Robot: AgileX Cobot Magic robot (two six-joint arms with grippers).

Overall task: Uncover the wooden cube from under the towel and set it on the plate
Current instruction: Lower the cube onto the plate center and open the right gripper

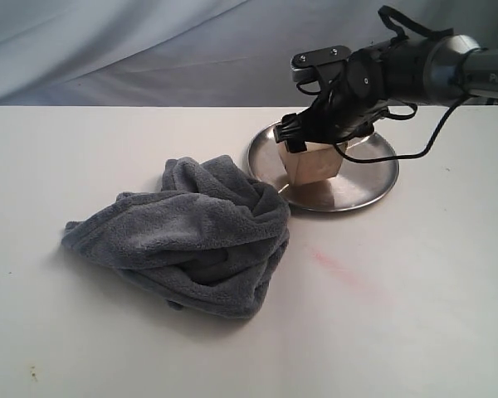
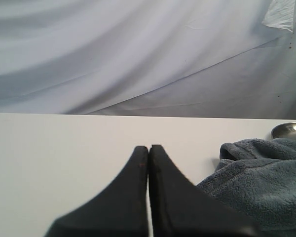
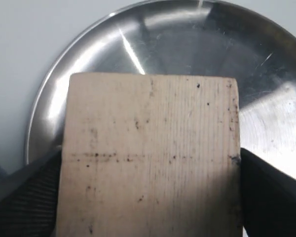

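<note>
Nearly done: towel (image 1: pixel 191 236) bunched at 8 o'clock from the plate (image 1: pixel 373 178), wooden cube (image 1: pixel 314 162) uncovered, held just above its 9 o'clock side; the right gripper (image 1: pixel 318 143) has it clamped between wide-spread jaws, so only lowering it and letting go remain; left gripper (image 2: pixel 149 163) pinched closed, empty

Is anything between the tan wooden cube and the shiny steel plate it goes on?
Nothing visible. The right gripper holds the tan wooden cube over the round steel plate; the grey-blue fleece towel lies beside it.
</note>
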